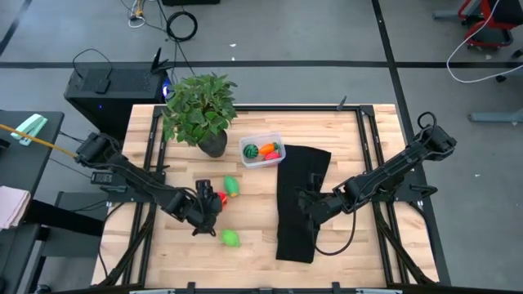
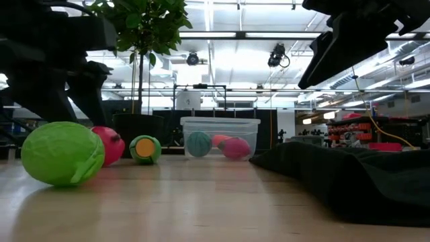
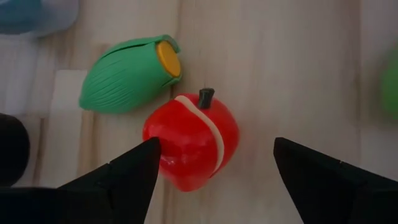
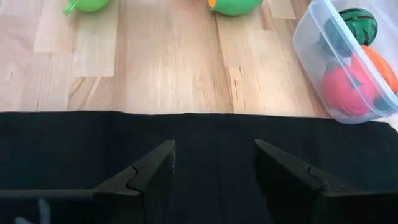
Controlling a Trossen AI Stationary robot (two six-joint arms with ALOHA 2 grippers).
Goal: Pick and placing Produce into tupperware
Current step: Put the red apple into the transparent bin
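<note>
Red apple (image 3: 193,146) sat on the tabletop (image 1: 261,237) at about 8 o'clock from the tupperware (image 1: 261,151), between the spread fingers of the left tool (image 1: 204,208). We saw one finger (image 3: 124,177) touching or nearly touching its side, the other well apart. Nothing pinched yet.

Light green corn-like piece (image 3: 127,74) lay just beside the apple, touching or nearly so. Second light green piece (image 1: 230,238) lay at about 5 o'clock of the left tool, apart from it.

Tupperware sat near the tabletop's 12 o'clock edge, beside the potted plant (image 1: 198,106); it held a dark green round piece (image 4: 359,23), a red piece (image 4: 345,90) and an orange carrot (image 4: 379,65).

Right tool (image 4: 214,165) hung over the black cloth (image 1: 298,204), fingers spread, empty, waiting.

Risk, as we judged it: the apple was off-centre in the jaws, so closing could shove it sideways into the corn piece or squirt it out; the round shape rolls easily.

Apple's stem (image 3: 206,97) pointed along the tabletop away from the left tool, so its axis lay flat, not upright. The corn piece's long axis lay flat too, yellow end toward the apple.
</note>
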